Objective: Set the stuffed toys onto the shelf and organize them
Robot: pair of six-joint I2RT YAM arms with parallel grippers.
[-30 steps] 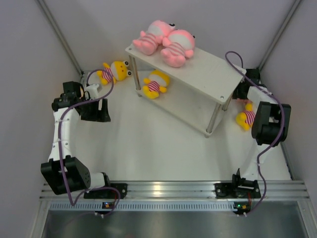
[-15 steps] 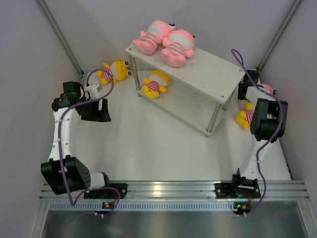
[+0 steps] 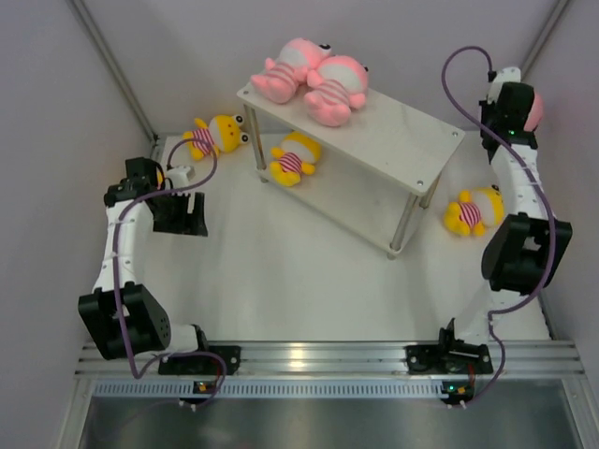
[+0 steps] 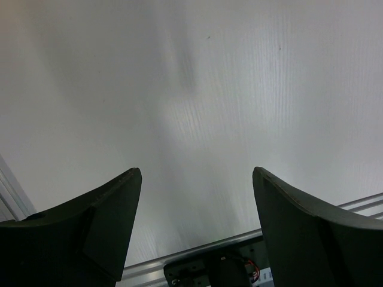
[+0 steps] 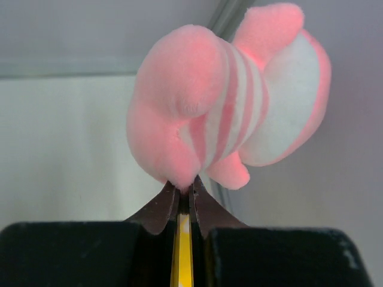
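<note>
Left pincer (image 4: 196, 179) spread, empty, over the counter (image 3: 281, 271). Shelf (image 3: 393, 126) has two pink toys (image 3: 314, 75) at its far-left end. Right pincer (image 5: 184, 192) pinches a pink toy (image 5: 203, 107) at far right, off the counter. I reckon next: swing left, set it on the top tier. Only the wrist view shows the pinch.

Overhead above shelf (image 3: 393, 131); close wrist views
</note>
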